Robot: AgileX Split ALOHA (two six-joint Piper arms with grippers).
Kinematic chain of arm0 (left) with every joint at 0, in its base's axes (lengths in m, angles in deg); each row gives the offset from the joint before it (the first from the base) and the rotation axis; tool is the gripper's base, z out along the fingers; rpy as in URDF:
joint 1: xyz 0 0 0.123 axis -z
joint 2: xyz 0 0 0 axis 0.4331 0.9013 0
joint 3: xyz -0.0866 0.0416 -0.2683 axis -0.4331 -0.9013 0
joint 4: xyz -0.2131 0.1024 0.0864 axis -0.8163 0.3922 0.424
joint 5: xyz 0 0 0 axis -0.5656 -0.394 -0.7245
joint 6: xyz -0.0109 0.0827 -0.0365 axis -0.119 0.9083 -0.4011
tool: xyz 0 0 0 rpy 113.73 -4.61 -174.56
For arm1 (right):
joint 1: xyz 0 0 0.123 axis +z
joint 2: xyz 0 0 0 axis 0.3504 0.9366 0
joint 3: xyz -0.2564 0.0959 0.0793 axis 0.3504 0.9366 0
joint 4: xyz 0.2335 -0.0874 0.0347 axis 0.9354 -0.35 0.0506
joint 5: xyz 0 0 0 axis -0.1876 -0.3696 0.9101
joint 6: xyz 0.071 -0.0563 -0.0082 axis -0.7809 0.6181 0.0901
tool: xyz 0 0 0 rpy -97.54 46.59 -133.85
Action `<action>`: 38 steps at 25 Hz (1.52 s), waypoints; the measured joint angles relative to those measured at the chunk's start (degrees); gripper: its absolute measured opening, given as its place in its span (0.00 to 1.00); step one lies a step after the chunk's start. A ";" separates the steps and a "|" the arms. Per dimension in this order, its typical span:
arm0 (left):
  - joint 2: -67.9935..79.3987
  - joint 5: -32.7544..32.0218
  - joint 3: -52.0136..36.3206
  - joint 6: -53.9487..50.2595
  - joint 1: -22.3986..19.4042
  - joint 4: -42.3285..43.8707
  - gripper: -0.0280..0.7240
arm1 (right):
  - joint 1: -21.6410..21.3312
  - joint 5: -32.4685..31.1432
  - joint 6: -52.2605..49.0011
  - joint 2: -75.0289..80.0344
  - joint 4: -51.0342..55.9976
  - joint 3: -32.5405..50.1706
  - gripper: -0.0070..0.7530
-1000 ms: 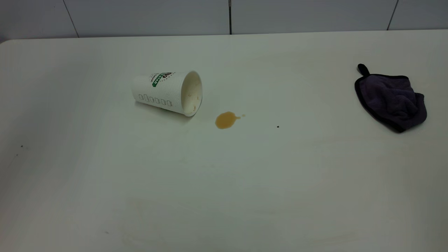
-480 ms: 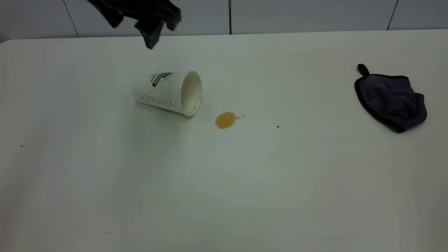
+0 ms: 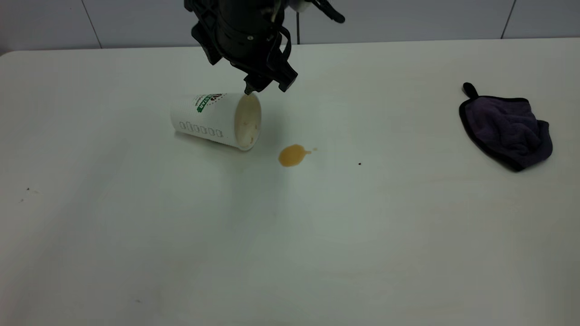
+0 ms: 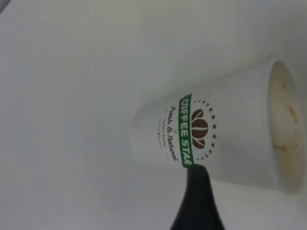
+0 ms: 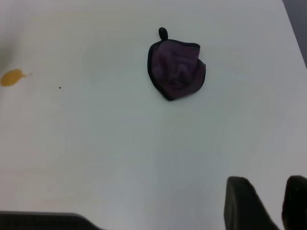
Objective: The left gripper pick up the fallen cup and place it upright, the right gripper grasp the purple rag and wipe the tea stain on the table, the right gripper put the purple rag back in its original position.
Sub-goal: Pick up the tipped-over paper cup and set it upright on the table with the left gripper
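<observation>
Fingers (image 3: 250, 86) of the left gripper (image 3: 267, 85): spread apart, grasping nothing. In the exterior view one tip sits just above the upper edge of the cup's rim, the other hangs to the right of the mouth. In the left wrist view a single dark finger (image 4: 199, 201) shows against the cup wall beside the green logo band; contact cannot be confirmed.

Cup (image 3: 216, 119): lying on its side on the worktop (image 3: 290, 235), left of centre and toward the far half. Long axis runs roughly left to right, slightly skewed; base to the left, open mouth to the right and a little toward the near edge. Logo faces up.

Tea stain (image 3: 293, 155): just beyond the mouth, to the right and nearer, apart from the cup.

Purple rag (image 3: 506, 127): far right, well apart from the stain, untouched.

Right gripper (image 5: 268, 203): out of the exterior view; its wrist view shows fingers parted and empty, high above the worktop.

Assessment: the first step, the approach to the cup, is in hand; no grasp made. The next move likely calls for lowering so the fingers straddle the wall at the rim, clenching gently on thin paper, then swinging the mouth upward.
</observation>
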 joint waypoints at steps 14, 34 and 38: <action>8.37 4.69 0.56 -9.00 0.07 16.40 0.83 | 0.00 0.00 0.00 0.00 0.00 0.00 0.32; 12.04 -6.59 0.73 -12.15 -1.27 28.59 0.03 | 0.00 0.00 0.00 0.00 0.00 0.00 0.32; 9.59 -6.96 0.73 -8.07 -1.33 26.83 0.01 | 0.00 0.00 0.00 0.00 0.00 0.00 0.32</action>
